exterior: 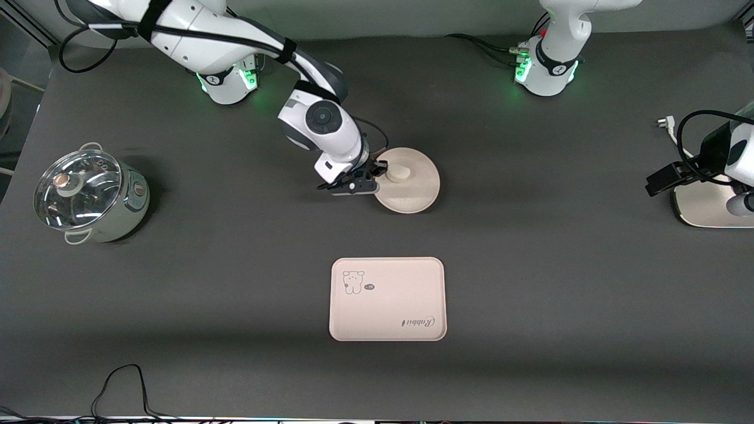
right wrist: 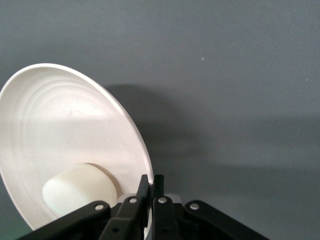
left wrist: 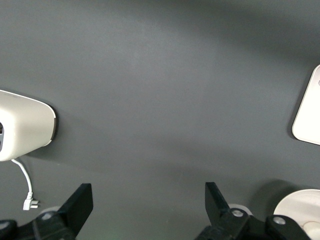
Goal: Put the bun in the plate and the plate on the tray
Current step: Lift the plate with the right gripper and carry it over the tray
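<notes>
The bun [exterior: 399,172] lies in the plate [exterior: 415,197], which is held above the bench [exterior: 530,265] farther from the front camera than the tray [exterior: 387,312]. The right hand [exterior: 377,176] pinches the plate's rim. A pot [exterior: 88,195] stands toward the right arm's end; the left hand [left wrist: 145,200] waits over the left arm's end.

I see the bun [exterior: 400,172], a small off-white lump, lying in the round cream plate [exterior: 419,194]. My right gripper [exterior: 377,176] pinches the plate's rim. The pinkish tray [exterior: 387,306] lies flat, nearer the camera, well apart.
</notes>
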You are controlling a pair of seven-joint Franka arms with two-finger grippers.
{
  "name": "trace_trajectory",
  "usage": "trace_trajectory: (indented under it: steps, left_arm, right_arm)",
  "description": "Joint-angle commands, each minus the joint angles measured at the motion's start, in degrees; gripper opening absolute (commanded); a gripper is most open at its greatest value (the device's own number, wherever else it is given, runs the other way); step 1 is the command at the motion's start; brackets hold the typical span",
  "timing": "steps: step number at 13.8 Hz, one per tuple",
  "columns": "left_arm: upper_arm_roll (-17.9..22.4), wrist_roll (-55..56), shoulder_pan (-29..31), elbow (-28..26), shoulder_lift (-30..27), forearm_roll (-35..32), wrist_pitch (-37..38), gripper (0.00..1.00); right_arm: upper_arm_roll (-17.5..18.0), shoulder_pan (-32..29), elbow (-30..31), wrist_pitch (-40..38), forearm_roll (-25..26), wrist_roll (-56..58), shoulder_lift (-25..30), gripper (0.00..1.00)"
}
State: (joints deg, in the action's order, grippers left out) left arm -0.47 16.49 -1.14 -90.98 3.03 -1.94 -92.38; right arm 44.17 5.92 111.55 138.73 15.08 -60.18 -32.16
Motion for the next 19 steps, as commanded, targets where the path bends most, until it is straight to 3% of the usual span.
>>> trace_trajectory:
  steps: [1,4,9,14,17,19]
  left_arm:
    - [0.1,-1.7,0.3,0.7,0.4,0.7,0.8,1.0]
    - [0.1,-1.7,-0.1,0.7,0.7,0.6,0.6,1.0]
    - [0.1,-1.9,-0.1,0.7,0.7,0.7,0.8,1.0]
    - [0.1,-1.9,-0.1,0.7,1.1,0.7,0.6,1.0]
    - [0.1,-1.8,-0.2,0.6,1.2,0.7,0.6,1.0]
    - [0.1,-1.8,-0.2,0.5,1.2,0.7,0.6,1.0]
  right_arm:
    - [0.8,-0.5,-5.6,-3.9,-2.8,0.9,0.4,0.0]
    - [0.3,-0.6,-16.9,-8.8,-8.4,7.1,-0.4,0.0]
    - [-2.5,-0.6,-39.5,-18.7,-8.0,13.8,-10.0,0.0]
    - [-8.7,0.0,-49.4,-17.9,-7.7,22.7,-20.1,0.0]
    - [-11.8,0.0,-49.0,-13.1,-7.9,24.3,-24.2,0.0]
    - [-12.1,0.5,-49.1,-10.1,-7.8,24.1,-27.5,0.0]
